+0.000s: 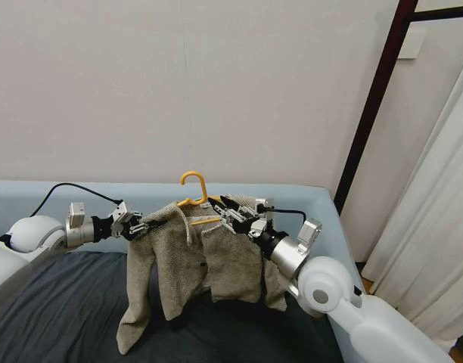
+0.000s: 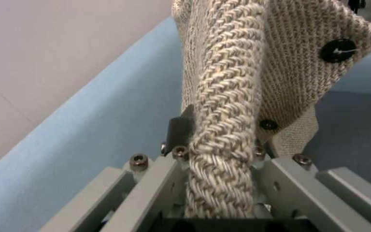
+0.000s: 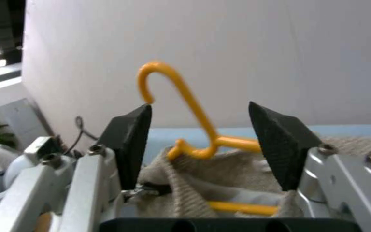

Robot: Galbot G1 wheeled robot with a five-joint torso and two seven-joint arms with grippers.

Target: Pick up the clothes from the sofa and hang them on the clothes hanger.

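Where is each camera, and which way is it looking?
Head view: on the robot's head, facing forward and down at the sofa; the left gripper and right gripper show, at a sweater on a yellow hanger.
Left wrist view: on the left wrist, facing along its fingers, shut on the sweater.
Right wrist view: on the right wrist, facing the hanger's hook between its open fingers.
Shared: all three show the sweater.

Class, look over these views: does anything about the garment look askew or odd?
The cardigan hangs crooked on the yellow hanger: the left hand pinches one shoulder, and that side's sleeve droops onto the sofa seat while the front gapes open.
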